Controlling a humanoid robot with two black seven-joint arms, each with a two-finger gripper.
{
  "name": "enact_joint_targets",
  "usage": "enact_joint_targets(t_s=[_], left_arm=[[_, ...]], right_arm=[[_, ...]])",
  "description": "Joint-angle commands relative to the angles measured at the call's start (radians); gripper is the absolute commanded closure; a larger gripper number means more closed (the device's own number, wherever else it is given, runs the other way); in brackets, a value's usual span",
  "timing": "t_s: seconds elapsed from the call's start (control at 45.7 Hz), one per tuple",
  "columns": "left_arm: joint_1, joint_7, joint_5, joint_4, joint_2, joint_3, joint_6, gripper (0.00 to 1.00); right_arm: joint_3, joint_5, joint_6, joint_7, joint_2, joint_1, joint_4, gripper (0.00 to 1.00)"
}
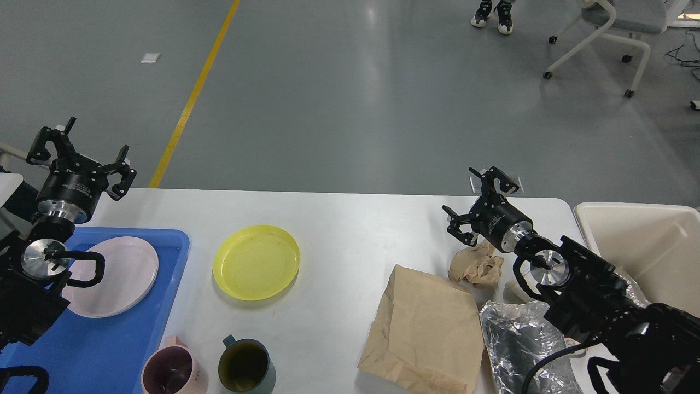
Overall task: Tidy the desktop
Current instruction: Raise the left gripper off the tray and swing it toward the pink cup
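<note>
**Spotter:** Start with the big stuff. What do you have?

**Operator:** The desktop (350, 219) fills the lower frame, passing under both my arms. My left gripper (82, 150) hangs over its far left corner; my right gripper (481, 205) is above its right part, short of the far edge.

**Spotter:** Next largest?

**Operator:** Blue tray (164, 284), below and near side of the left gripper. Cream bin (645, 241) just right of the right gripper, off the table's end. Brown paper bag (426, 323) lies flat, near side of the right gripper. A crinkled silver foil bag (519, 339) is right of the paper bag, partly under my right arm.

**Spotter:** Dishes?

**Operator:** Pale pink plate (123, 273) in the tray, partly behind my left arm. Yellow plate (256, 261) on the bare top, between the two grippers, nearer the left. Pink mug (172, 369) and dark teal mug (246, 364) side by side at the near edge, the pink one against the tray's corner.

**Spotter:** Smallest?

**Operator:** Crumpled brown paper wad (477, 265), directly below the right gripper. Touching or not, I can't tell.

**Spotter:** Grippers?

**Operator:** Left: fingers spread wide, holding nothing. Right: fingers also apart, nothing between them.
</note>
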Motion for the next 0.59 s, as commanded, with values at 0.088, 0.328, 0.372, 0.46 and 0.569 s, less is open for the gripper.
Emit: enact_joint_targets(t_s=[0.088,0.328,0.372,0.46,0.569], left_arm=[[-0.019,-0.001,0.002,-0.005,-0.065,0.003,0.006,0.04],[-0.030,0.015,0.006,-0.005,-0.115,0.004,0.040,0.04],[-0.028,0.015,0.006,-0.005,-0.123,0.004,0.051,0.04],[-0.021,0.018,0.012,-0.013,-0.135,0.018,0.048,0.04],[-0.025,0.018,0.011,-0.025,-0.125,0.162,0.045,0.04]], right_arm=[[0.000,0.000,0.000,0.000,0.000,0.000,0.000,0.00],[0.000,0.000,0.000,0.000,0.000,0.000,0.000,0.00],[0.000,0.000,0.000,0.000,0.000,0.000,0.000,0.00],[0.000,0.000,0.000,0.000,0.000,0.000,0.000,0.00],[0.000,0.000,0.000,0.000,0.000,0.000,0.000,0.00]])
